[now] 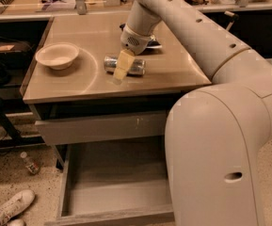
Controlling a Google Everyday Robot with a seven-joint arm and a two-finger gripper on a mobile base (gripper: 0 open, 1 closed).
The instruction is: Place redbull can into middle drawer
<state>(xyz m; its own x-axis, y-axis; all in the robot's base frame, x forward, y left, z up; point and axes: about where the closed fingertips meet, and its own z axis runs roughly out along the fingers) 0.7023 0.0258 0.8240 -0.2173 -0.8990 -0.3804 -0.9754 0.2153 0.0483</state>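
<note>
Camera view: arm (pixel 211 46) reaches from the lower right across the bench (pixel 173 69), wrist pointing down over the middle of the top. Gripper (pixel 121 70) is right at the redbull can (pixel 136 67), its pale yellow tip crossing in front of the can's midsection and hiding that part. Whether the gripper is spread or pinching the can cannot be told from this angle. Can lies on its side on the bench top, long axis running roughly left to right, silver ends showing on either side of the gripper. White bowl (pixel 57 55) sits upright toward the left edge of the bench, well apart from the can. Dark flat item (pixel 153 45) lies just behind the wrist (mostly hidden, not identifiable). Below the top, a closed drawer front (pixel 98 128) carries small white scuff marks. Under it the middle drawer (pixel 116 197) is pulled out, grey bottom bare, its right part covered by the robot's body. Floor, left side: a small bottle (pixel 30 164) and a white shoe (pixel 13 206).
</note>
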